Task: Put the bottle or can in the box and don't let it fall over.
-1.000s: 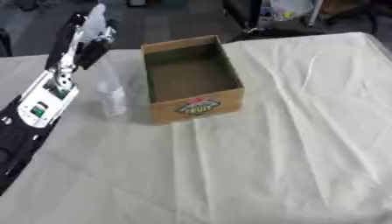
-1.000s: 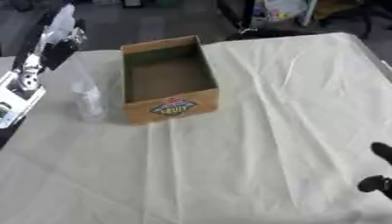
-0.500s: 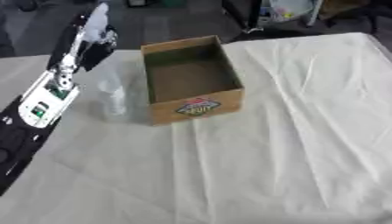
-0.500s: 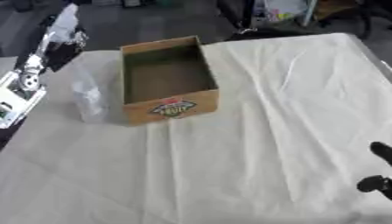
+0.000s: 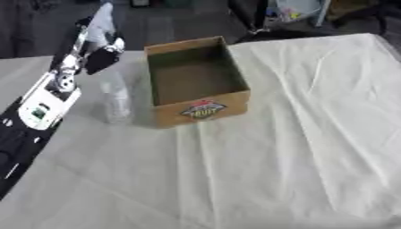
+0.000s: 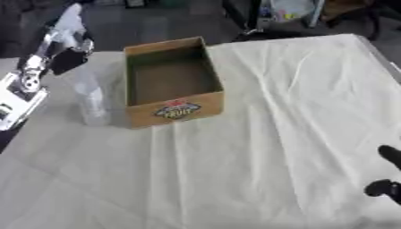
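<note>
Nothing shifted, clear bottle (image 5: 115,96) upright beside cardboard box (image 5: 200,85) labelled "FRUIT", left robot hand (image 5: 100,42) fingers unclear

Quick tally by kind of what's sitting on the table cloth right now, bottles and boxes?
Clear plastic bottle, upright left of the box: 1
Open brown cardboard box, nothing seen inside: 1
Total: 2

Your tabletop (image 5: 297,147) wears a wrinkled white cloth (image 5: 258,179), creased along its length. Past the far edge: dark floor (image 5: 164,27), and blurred clutter (image 5: 294,11) with yellow and pale patches, not identifiable.
</note>
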